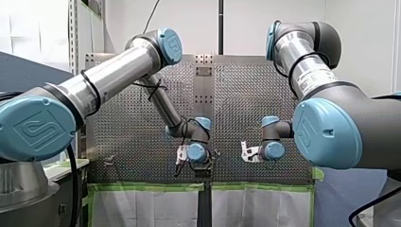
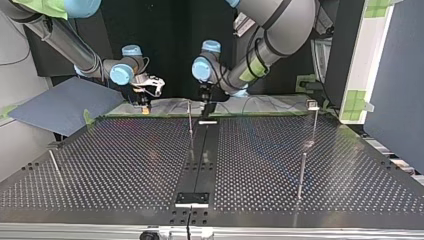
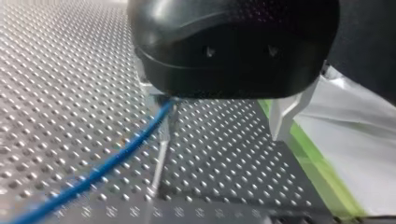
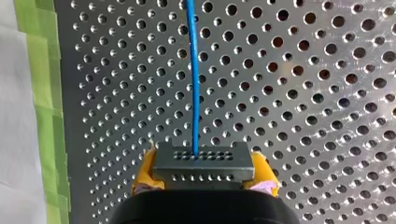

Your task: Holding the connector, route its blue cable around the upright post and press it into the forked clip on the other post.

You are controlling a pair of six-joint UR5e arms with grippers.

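The perforated table point(image 4: 303, 93) spreads under our right gripper point(image 4: 204, 173), with green tape point(image 4: 44, 93) edging it to one side. Its yellow pads point(image 4: 145, 170) are clamped on the grey connector point(image 4: 203, 158), and the blue cable point(image 4: 194, 84) runs straight ahead from it. Our left gripper point(image 3: 222, 123) hangs with its fingers spread (nothing held between them). The cable passes just beside one finger, close to a thin upright post point(image 3: 161, 149).

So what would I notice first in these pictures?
The bright blue cable, running straight over the holey table from the grey connector pinched between the yellow pads of my right hand. Then my left arm and my right arm, big and silver with blue caps, reaching in from the front view's sides.
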